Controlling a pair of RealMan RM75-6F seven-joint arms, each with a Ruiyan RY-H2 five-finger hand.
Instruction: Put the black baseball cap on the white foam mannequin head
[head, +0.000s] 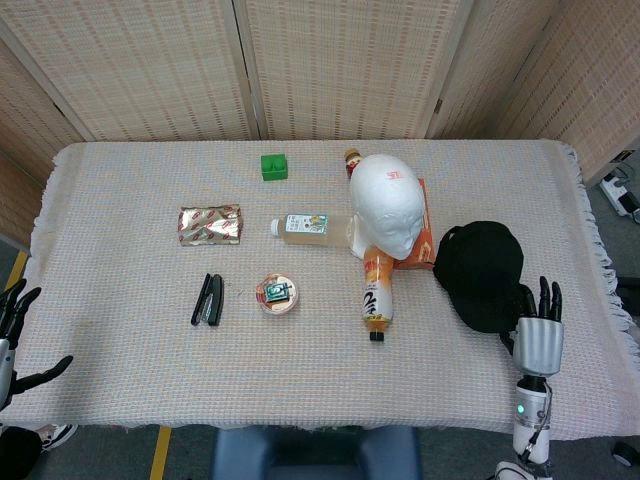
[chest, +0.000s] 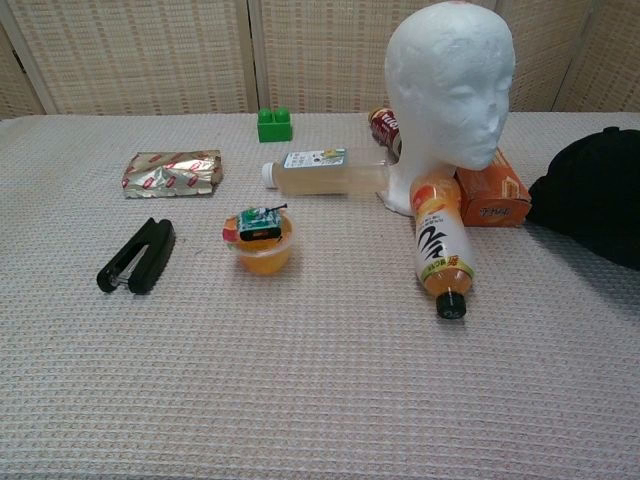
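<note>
Black baseball cap (head: 482, 275) being lifted off table, right hand (head: 539, 335) gripping it by the brim, left hand (head: 12, 340) spread.

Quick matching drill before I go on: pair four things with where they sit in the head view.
Things:
1. black cap
2. stapler
3. green block
4. orange bottle

Places:
A. far side, near the screen
B. lying in front of the mannequin head
C. right of the mannequin head
D. left of the jelly cup

Pairs: 1-C, 2-D, 3-A, 4-B
</note>
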